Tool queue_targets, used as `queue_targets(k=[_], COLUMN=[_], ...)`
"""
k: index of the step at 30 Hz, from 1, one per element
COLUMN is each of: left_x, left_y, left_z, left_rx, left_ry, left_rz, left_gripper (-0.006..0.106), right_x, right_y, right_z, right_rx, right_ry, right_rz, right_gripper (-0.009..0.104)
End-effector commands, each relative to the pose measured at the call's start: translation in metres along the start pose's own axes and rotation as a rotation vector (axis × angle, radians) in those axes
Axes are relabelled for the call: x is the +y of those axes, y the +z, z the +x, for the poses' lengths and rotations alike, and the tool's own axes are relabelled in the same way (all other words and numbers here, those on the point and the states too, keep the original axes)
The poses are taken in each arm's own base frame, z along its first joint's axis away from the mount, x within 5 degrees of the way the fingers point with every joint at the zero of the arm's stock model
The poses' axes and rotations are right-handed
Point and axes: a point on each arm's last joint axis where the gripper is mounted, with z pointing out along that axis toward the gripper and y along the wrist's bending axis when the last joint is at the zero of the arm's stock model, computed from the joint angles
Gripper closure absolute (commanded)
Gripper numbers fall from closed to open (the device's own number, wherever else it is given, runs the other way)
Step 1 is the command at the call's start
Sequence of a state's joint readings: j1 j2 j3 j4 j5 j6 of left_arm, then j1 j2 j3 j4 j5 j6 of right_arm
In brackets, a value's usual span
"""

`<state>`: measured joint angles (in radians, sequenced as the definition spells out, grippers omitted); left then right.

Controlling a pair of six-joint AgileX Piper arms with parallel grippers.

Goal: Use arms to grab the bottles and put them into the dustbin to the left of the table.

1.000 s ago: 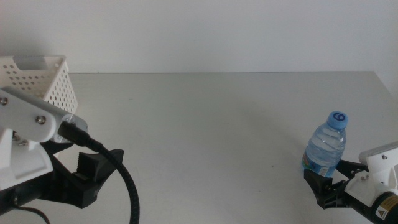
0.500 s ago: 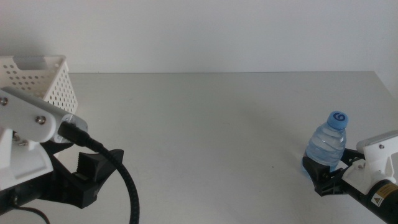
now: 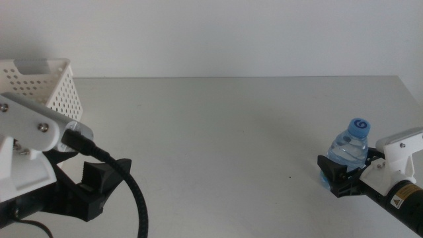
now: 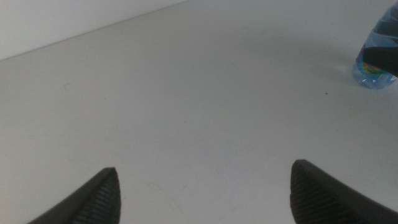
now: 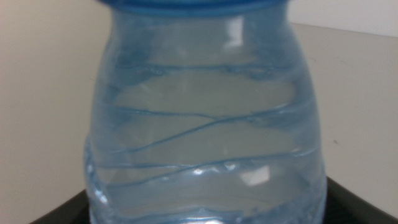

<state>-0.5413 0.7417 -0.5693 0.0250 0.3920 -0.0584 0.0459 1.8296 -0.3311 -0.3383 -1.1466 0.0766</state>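
The small clear water bottle (image 3: 349, 147) with its blue cap (image 3: 359, 125) stands at the lower right of the middle view, leaning a little. The right gripper (image 3: 340, 180) sits around the middle of its body, one dark jaw showing on each side in the right wrist view, where the bottle (image 5: 205, 124) fills nearly the whole frame. The jaws look set against the bottle, but I cannot tell whether they are truly clamped.

The risk is the hold. With the jaws around the middle of a small, thin-walled bottle, the body could tip outward or slip free on lifting, or buckle under a hard squeeze. The carry also looks long: the white perforated dustbin (image 3: 39, 86) is at the far upper left, across the bare grey table (image 3: 218, 132).

The left gripper (image 4: 205, 193) waits at the lower left, jaws spread wide over empty tabletop, holding nothing.
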Motion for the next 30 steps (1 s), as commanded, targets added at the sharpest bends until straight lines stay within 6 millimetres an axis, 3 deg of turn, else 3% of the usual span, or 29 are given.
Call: queue_targets(k=[1,4,6,8,9,17,25,30], left_x=[-0.002,-0.002,-0.002,-0.002,-0.002,-0.002,-0.002,-0.002], left_y=[-0.005,-0.005,-0.005,-0.005,-0.005,-0.005,-0.005,-0.005], left_z=[-0.015,-0.015,-0.015,-0.015,-0.015,-0.015,-0.015,-0.015], left_rx=[-0.098,-0.098,-0.098,-0.098,-0.098,-0.098,-0.098,-0.098], left_ry=[-0.009,-0.009,-0.009,-0.009,-0.009,-0.009,-0.009,-0.009], left_rz=[0.014,0.014,0.014,0.014,0.014,0.014,0.014,0.014], left_gripper=[0.007,0.007,0.007,0.007,0.007,0.007,0.007,0.007], right_x=[0.000,0.002,0.005,0.009,0.011,0.042,0.100,0.136], right_y=[-0.002,-0.002,-0.002,-0.002,-0.003,0.019,0.083,0.131], right_z=[-0.027,-0.027,-0.027,-0.027,-0.028,-0.076,-0.130,-0.150], right_rx=[-0.231,-0.228,-0.226,-0.222,-0.223,-0.353,-0.304,-0.306], right_ry=[-0.008,0.002,0.000,-0.007,-0.009,0.008,-0.039,-0.017], right_rz=[-0.013,-0.039,-0.069,-0.119,-0.140,-0.349,-0.492,-0.580], right_gripper=[0.009,0.029,0.053,0.088,0.097,0.096,0.096,0.096])
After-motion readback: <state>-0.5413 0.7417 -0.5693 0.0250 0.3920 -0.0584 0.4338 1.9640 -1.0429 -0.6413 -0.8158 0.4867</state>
